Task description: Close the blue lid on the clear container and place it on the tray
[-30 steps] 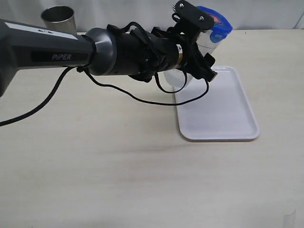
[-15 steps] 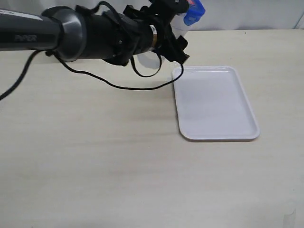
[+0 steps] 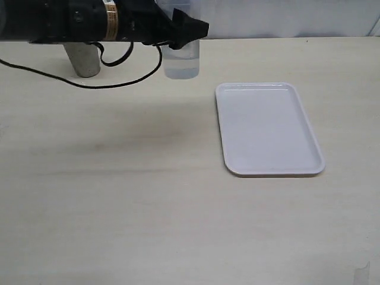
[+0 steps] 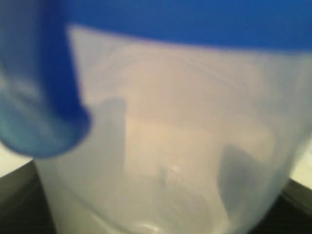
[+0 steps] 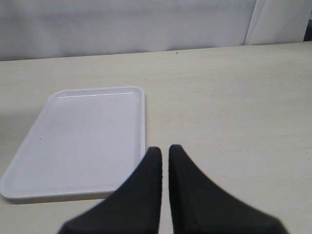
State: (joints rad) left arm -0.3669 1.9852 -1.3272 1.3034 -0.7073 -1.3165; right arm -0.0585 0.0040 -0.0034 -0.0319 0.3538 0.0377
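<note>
The clear container (image 3: 181, 64) sits at the upper middle of the exterior view, gripped between the jaws of my left end effector (image 3: 185, 32), which are spread wide around its wall. Its base hangs well clear of the surface (image 3: 148, 208). In my left wrist view the blue lid (image 4: 195, 19) caps the container, and one flap (image 4: 58, 97) hangs down along the wall. The picture is too blurred to say whether the flaps are snapped home.

The tray (image 3: 267, 127) lies to the lower right of the container, well apart from it and with nothing on it. A steel cup (image 3: 83, 59) stands at the upper left, partly behind my arm. My right end effector (image 5: 165, 165) is pinched closed on nothing, well above the surface and away from the tray.

I judge the lid is on and the placing step is in hand. The next move calls for carrying the container right and down over the tray, keeping it upright, lowering it onto the flat inside the rim, then releasing. If a flap is loose, it needs pressing first.
</note>
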